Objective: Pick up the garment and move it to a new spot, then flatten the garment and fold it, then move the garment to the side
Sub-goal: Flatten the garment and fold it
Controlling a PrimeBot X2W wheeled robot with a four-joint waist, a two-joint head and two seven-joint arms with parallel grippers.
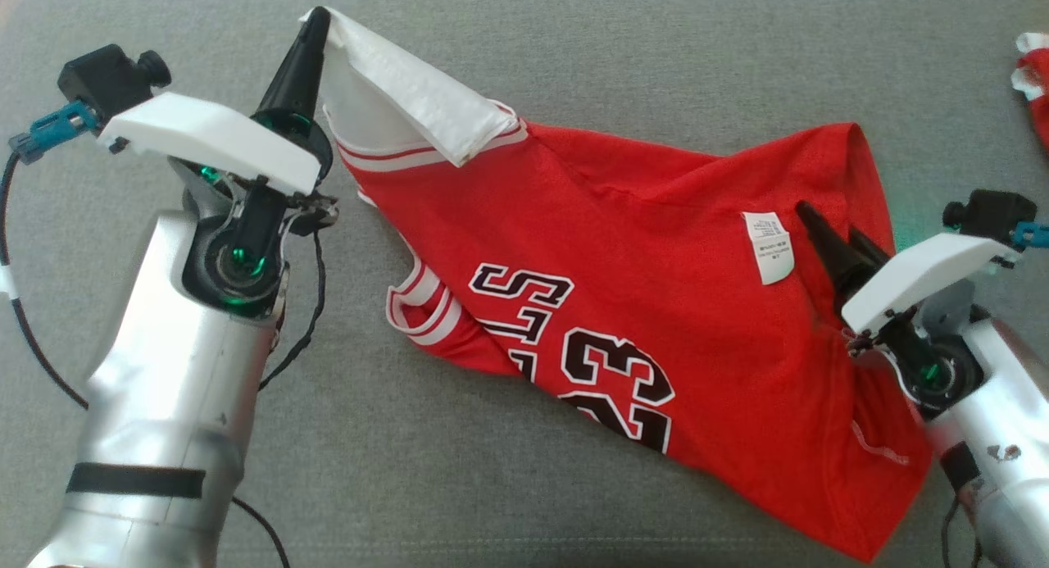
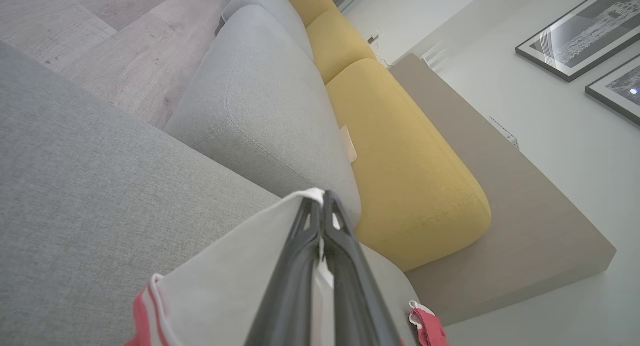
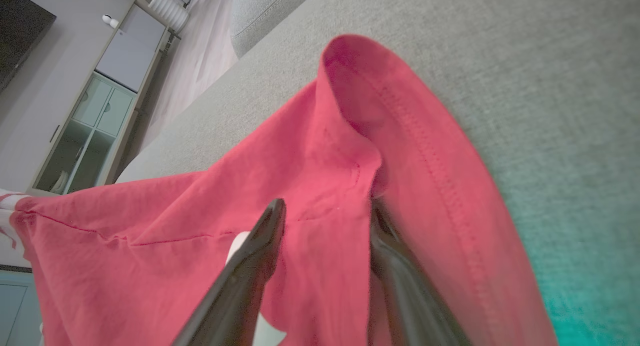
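A red garment [image 1: 656, 289], a jersey with "23" in black and white, lies crumpled on the grey cushion surface [image 1: 574, 60]. Its white shoulder part is lifted at the upper left, and my left gripper [image 1: 315, 19] is shut on that white cloth. The left wrist view has the fingertips of that gripper [image 2: 322, 198] pinched on the white fabric [image 2: 225, 281]. My right gripper [image 1: 829, 224] rests on the jersey's right end beside a white label [image 1: 768, 247]. In the right wrist view its jaws [image 3: 326, 206] stand apart with a ridge of red cloth [image 3: 325, 151] between them, not pinched.
Another red and white cloth [image 1: 1034, 76] lies at the far right edge. Beyond the surface are a grey sofa cushion [image 2: 260, 101], yellow back cushions [image 2: 400, 161], wooden floor [image 2: 125, 36] and a glass-door cabinet [image 3: 85, 131].
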